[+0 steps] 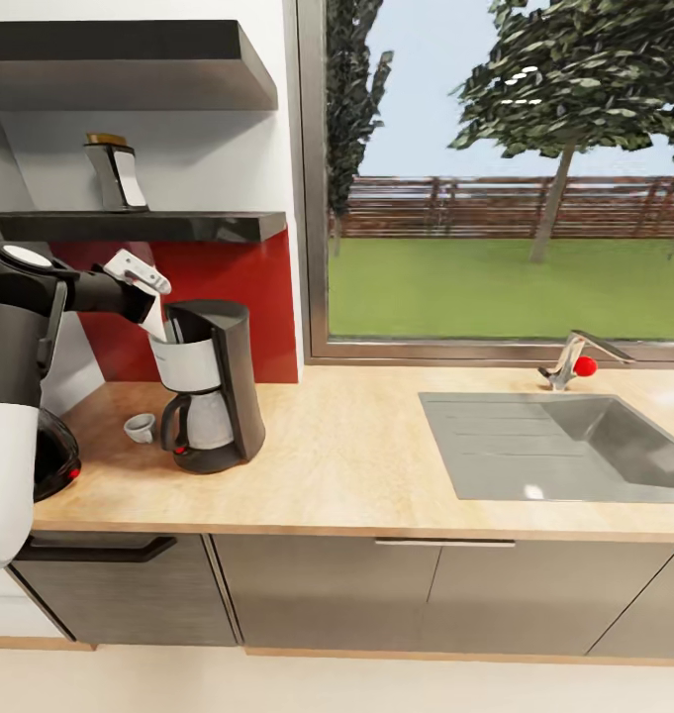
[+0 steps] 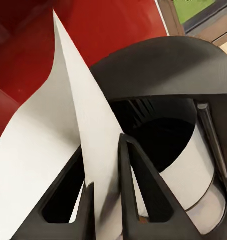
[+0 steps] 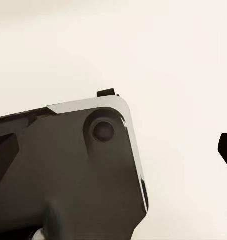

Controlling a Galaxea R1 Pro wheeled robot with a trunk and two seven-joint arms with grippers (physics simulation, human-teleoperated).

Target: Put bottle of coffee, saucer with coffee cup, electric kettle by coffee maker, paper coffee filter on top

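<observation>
Left gripper (image 2: 106,200) pinches the paper coffee filter (image 2: 58,145) just above the coffee maker (image 1: 213,386) — open basket rim directly below its fingertips, red backsplash (image 1: 247,297) close behind; right gripper's state can't be told.

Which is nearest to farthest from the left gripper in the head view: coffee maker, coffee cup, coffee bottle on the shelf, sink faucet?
From the left gripper, holding the paper filter:
1. Coffee maker, directly under it.
2. Coffee cup, on the counter left of the maker, and the coffee bottle, up on the shelf: too close to call.
3. Faucet, far right by the sink.
</observation>
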